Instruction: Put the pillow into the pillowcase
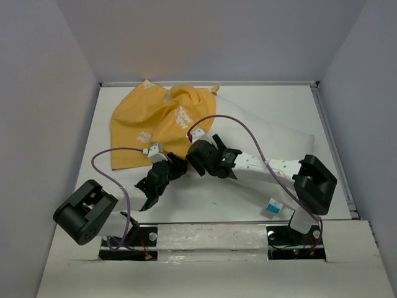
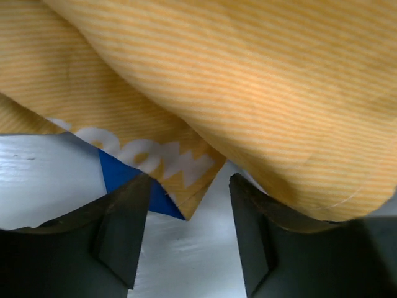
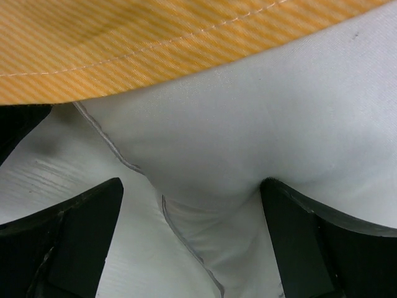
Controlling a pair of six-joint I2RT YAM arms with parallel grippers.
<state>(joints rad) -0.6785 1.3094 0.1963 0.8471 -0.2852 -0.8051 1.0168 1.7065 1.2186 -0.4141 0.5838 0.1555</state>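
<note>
The mustard-yellow pillowcase (image 1: 149, 124) lies crumpled at the back left of the table. The white pillow (image 1: 273, 139) stretches from it towards the right front, its blue-and-white tag (image 1: 273, 207) near the right arm's base. My left gripper (image 1: 175, 162) is open at the pillowcase's near edge. In the left wrist view a corner of the pillowcase (image 2: 248, 93), blue on its inner face (image 2: 124, 174), points between the open left gripper (image 2: 189, 186) fingers. My right gripper (image 1: 193, 149) is open around a bulging pillow corner (image 3: 248, 124), just under the pillowcase hem (image 3: 155, 37). Its right finger (image 3: 291, 217) touches the pillow.
Both grippers sit close together mid-table, with purple cables (image 1: 111, 152) looping over them. The left arm's elbow (image 1: 84, 214) hangs over the front left, the right arm's elbow (image 1: 316, 183) over the pillow's near end. Grey walls and a raised rim (image 1: 329, 136) bound the white table (image 1: 205, 208).
</note>
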